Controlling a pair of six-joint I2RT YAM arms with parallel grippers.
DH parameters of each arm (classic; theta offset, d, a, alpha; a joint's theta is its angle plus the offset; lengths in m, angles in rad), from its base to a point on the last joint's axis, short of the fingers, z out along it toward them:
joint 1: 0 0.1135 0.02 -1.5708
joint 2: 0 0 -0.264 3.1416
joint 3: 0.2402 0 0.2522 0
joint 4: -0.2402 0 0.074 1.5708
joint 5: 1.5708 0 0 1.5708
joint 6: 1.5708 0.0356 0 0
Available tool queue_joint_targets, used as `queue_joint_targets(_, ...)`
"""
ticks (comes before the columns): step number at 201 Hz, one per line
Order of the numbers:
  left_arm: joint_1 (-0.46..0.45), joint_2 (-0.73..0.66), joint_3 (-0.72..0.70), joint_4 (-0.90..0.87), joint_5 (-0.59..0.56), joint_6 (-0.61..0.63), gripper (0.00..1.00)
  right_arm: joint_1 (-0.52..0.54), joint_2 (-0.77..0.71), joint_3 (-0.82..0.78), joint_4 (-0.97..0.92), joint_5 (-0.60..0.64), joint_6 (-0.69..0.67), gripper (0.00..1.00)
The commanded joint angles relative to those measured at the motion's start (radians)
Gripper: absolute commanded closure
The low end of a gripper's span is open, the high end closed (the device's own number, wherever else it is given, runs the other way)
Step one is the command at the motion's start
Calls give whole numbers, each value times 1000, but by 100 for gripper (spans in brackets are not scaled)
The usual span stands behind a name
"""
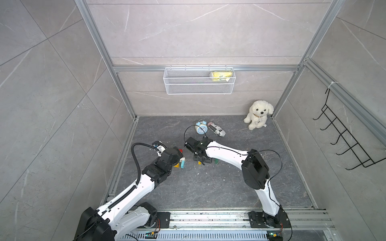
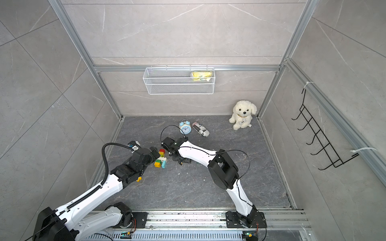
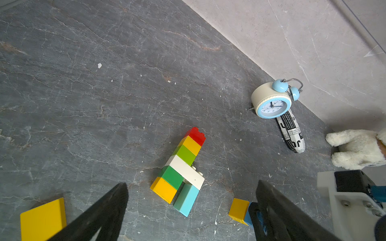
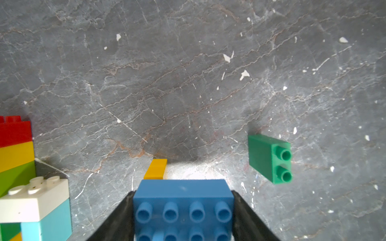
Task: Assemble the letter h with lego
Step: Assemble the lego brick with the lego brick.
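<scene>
Base-side of the alarm clock (image 1: 201, 127), in a top view: right gripper (image 1: 198, 161) sits low over the floor, its load hidden under the wrist. The lego stack (image 1: 182, 163) lies just to its left, half covered by the left arm, and a loose green brick (image 1: 216, 161) lies on the gripper's far side. In a top view the lego stack (image 2: 161, 159) shows whole, flat on the floor. Left gripper (image 2: 155, 155) is just beside it; right gripper (image 2: 181, 161) is near but apart. Left wrist view: left gripper (image 3: 191, 184) is spread wide and empty, looking down on the stack (image 3: 183, 167). The stack's long axis runs red end toward the clock (image 3: 270, 104), with the yellow and light-blue feet away from it and the white bar crosswise. A sliver of blue brick (image 3: 249, 217) peeks past one finger, and a yellow brick (image 3: 239, 209) touches it. Right wrist view: blue brick (image 4: 183, 194) is clamped between both fingers, studs facing the camera. The yellow brick (image 4: 156, 169) sits against its far face; cannot tell if it is clicked on. The stack (image 4: 18, 177) lies opposite the green brick (image 4: 269, 158). Judgement: the left gripper is nearer the stack, but the right one carries the piece. The move looks like a short leftward carry to the stack's end farthest from the clock, squaring the brick to the light-blue leg.
</scene>
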Motion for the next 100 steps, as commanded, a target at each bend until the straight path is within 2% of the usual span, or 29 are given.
queue_joint_targets(1,4,-7,2,-5,-9,-14,1,-5,41,-4,-37,-11,-10,61)
queue_joint_targets(100,5,-2,2,-2,-6,-14,1,-6,93,7,-61,-23,-10,61)
